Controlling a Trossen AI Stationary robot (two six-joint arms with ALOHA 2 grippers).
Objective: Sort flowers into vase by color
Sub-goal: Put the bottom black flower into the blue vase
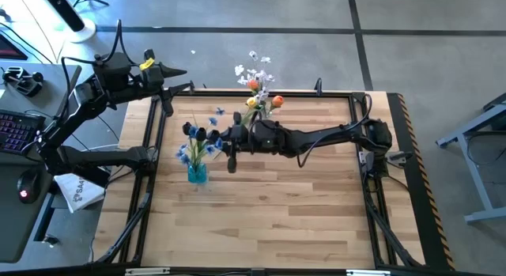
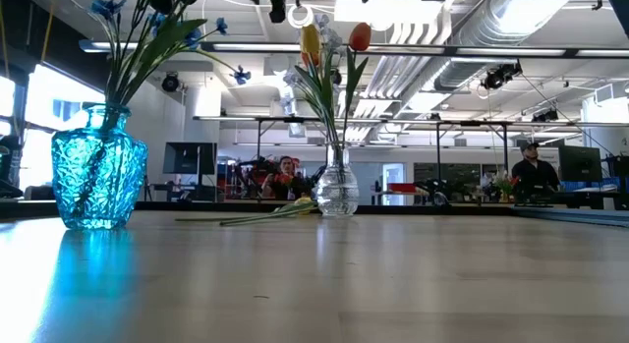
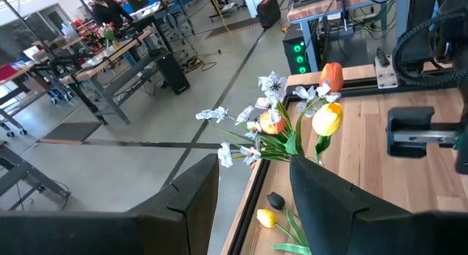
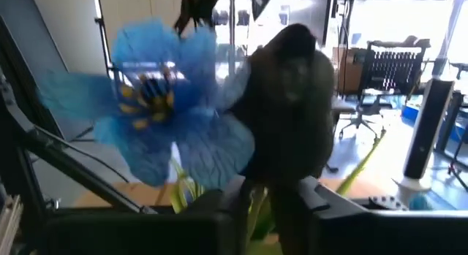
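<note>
Two vases up: blue textured glass vase (image 1: 197, 174) at worktop's (image 1: 277, 221) 9 o'clock, right tool (image 1: 224, 137) clamping dark purple tulip (image 4: 289, 101) above it; left tool (image 1: 175, 72) part open, parked at 11 o'clock.

- In the low view the tops of the flowers (image 2: 157, 33) in the blue vase (image 2: 96, 168) run off the upper edge.
- The right gripper (image 4: 274, 200) has a dark purple tulip (image 4: 287, 101) pressed so close to its camera that it blurs, hiding the fingertips.
- The clear vase (image 1: 254, 111) is mostly buried under its own blooms from above.
- A yellow tulip (image 3: 268, 218) lies half behind the left gripper (image 3: 252, 193).
</note>
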